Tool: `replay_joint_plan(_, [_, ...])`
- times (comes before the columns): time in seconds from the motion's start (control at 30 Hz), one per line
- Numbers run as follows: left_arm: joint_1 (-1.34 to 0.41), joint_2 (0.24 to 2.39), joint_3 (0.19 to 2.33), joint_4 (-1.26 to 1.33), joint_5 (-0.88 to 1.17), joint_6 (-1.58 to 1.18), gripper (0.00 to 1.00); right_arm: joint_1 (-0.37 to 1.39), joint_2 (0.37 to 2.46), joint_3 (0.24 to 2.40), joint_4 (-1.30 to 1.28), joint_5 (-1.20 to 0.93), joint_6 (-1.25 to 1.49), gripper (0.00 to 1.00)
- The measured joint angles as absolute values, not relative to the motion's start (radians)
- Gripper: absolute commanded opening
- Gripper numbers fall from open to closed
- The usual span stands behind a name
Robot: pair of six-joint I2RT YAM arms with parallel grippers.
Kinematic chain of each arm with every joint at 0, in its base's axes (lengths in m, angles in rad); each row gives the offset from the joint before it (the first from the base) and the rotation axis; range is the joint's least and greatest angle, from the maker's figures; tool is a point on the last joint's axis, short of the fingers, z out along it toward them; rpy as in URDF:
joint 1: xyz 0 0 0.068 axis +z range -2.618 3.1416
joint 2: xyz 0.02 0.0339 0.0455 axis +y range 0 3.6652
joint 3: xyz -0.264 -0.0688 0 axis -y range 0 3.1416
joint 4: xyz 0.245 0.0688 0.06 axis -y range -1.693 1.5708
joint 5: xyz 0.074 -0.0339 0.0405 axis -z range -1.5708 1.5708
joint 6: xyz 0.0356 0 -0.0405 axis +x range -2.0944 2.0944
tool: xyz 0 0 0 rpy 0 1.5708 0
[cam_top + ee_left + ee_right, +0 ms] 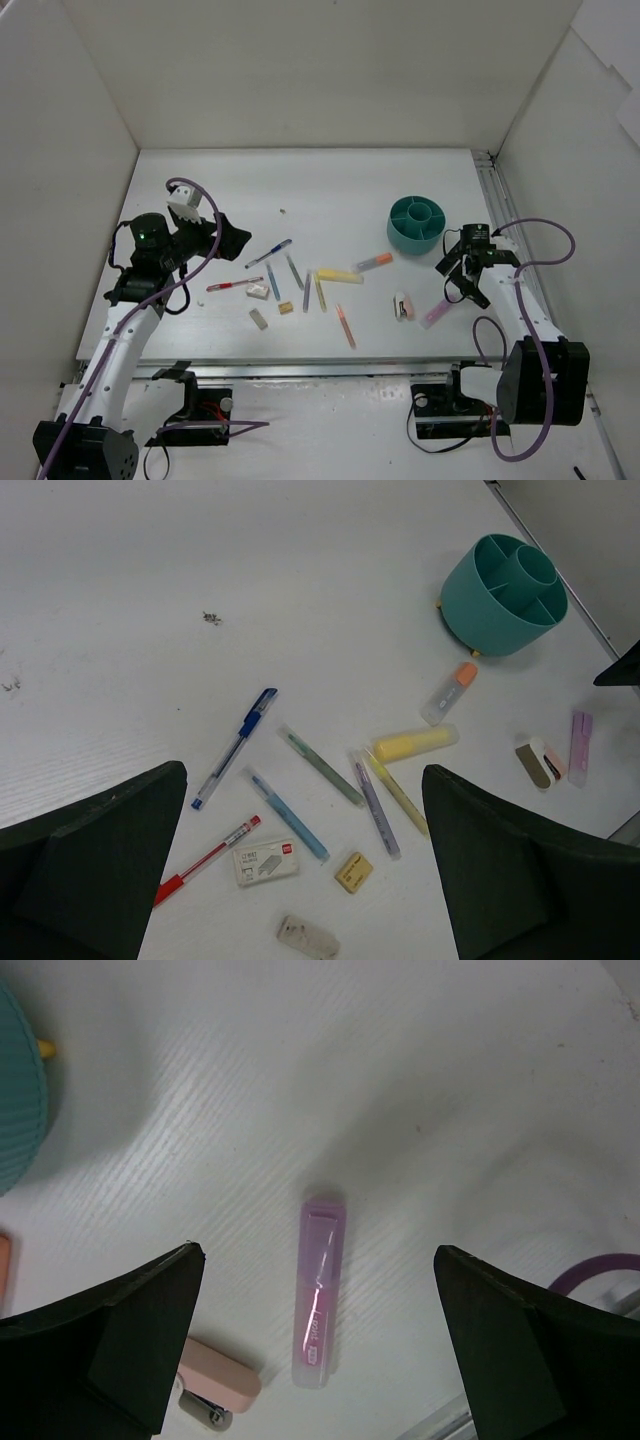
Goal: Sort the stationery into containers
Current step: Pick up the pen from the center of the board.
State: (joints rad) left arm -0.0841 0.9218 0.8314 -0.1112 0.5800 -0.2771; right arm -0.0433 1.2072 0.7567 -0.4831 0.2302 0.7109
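Note:
The stationery lies scattered mid-table. In the left wrist view I see a blue pen point(236, 746), a red pen point(205, 861), a blue marker point(288, 814), a purple marker point(375, 803), a yellow highlighter point(414, 743), an orange-capped marker point(449, 692), a tan eraser point(353, 871) and a grey-white eraser point(308, 936). The teal divided organiser point(416, 222) stands at the right. My left gripper point(225, 240) is open and empty, held above the pens' left side. My right gripper point(462, 285) is open, with a pink highlighter point(320, 1300) lying on the table between its fingers.
A white staples box point(265, 861) lies among the pens. A pink stapler point(215, 1385) lies left of the pink highlighter. White walls enclose the table on three sides. A metal rail point(490, 190) runs along the right edge, close to the right of the organiser.

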Motion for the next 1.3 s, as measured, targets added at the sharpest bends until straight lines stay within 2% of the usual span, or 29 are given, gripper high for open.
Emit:
replay_joint_plan(0.03, [-0.084,0.922,0.83,-0.111,0.58,-0.275,1.0,-0.048,1.207,0.752,-0.465,0.228,0.711,0.97])
replay_joint_plan(0.13, [-0.084,0.922,0.829,-0.111,0.58,-0.269,1.0,-0.062,1.229,0.737,-0.414,0.226,0.709,0.87])
replay_joint_plan(0.37, [-0.084,0.922,0.826,-0.111,0.58,-0.262,1.0,-0.093,1.385,0.726,-0.326,0.169,0.707,0.77])
replay_joint_plan(0.4, [-0.084,0.922,0.825,-0.111,0.58,-0.261,1.0,-0.094,1.403,0.724,-0.316,0.156,0.706,0.7])
replay_joint_plan(0.43, [-0.084,0.922,0.825,-0.111,0.58,-0.261,1.0,-0.097,1.419,0.719,-0.306,0.142,0.707,0.68])
replay_joint_plan(0.6, [-0.084,0.922,0.823,-0.111,0.58,-0.261,1.0,-0.098,1.417,0.688,-0.292,0.104,0.709,0.6])
replay_joint_plan(0.7, [-0.084,0.927,0.823,-0.111,0.579,-0.261,1.0,-0.099,1.397,0.67,-0.292,0.077,0.707,0.52])
replay_joint_plan(0.73, [-0.084,0.93,0.823,-0.11,0.579,-0.261,1.0,-0.1,1.393,0.667,-0.293,0.069,0.707,0.41])
replay_joint_plan(0.77, [-0.084,0.934,0.823,-0.11,0.579,-0.261,1.0,-0.102,1.388,0.663,-0.294,0.062,0.706,0.37])
replay_joint_plan(0.83, [-0.084,0.945,0.823,-0.111,0.579,-0.261,1.0,-0.104,1.381,0.654,-0.295,0.049,0.713,0.19])
replay_joint_plan(0.87, [-0.084,0.952,0.823,-0.111,0.579,-0.261,1.0,-0.104,1.377,0.649,-0.295,0.042,0.717,0.16])
replay_joint_plan(0.93, [-0.084,0.962,0.823,-0.111,0.579,-0.261,1.0,-0.104,1.37,0.645,-0.295,0.035,0.73,0.03])
replay_joint_plan(0.97, [-0.084,0.966,0.823,-0.111,0.579,-0.261,1.0,-0.104,1.37,0.643,-0.294,0.033,0.732,0.0])
replay_joint_plan(1.17, [-0.084,0.971,0.823,-0.111,0.575,-0.261,1.0,-0.104,1.326,0.644,-0.315,0.037,0.719,0.0])
replay_joint_plan(1.3, [-0.084,0.971,0.823,-0.107,0.577,-0.262,1.0,-0.073,1.129,0.68,-0.344,0.084,0.683,0.0])
